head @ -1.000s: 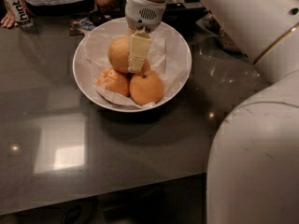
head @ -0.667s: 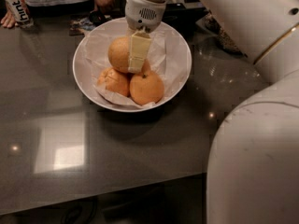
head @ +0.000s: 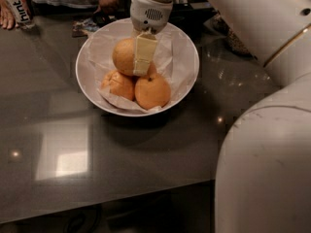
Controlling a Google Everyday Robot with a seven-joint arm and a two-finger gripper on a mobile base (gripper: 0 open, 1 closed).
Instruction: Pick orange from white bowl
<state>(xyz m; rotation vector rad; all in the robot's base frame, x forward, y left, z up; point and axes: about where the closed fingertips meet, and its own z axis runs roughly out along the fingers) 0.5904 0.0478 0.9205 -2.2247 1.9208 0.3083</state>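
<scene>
Nearest the camera, well to the lower right of the gripper claw, the robot's white body fills the corner above a dark, glossy table. Farther in, the white bowl, lined with crinkled paper, sits directly under the claw. Two deeper-orange fruits lie in it on the camera side of the claw: a small fruit just below its tip and a second small fruit to the lower left. The orange rests above them in the middle of the bowl. The claw reaches down from the far rim, its pale tip lying against the orange's right flank. Whether the claw has clamped the orange or stands released cannot be told. Compared with the frame a second earlier, claw, orange and bowl sit in the same places; nothing has visibly shifted. The white arm runs up and right from the claw. Beyond and far left of the claw, at the table's edge, stands a bottle labelled "hint", with a person's hand beside it.
</scene>
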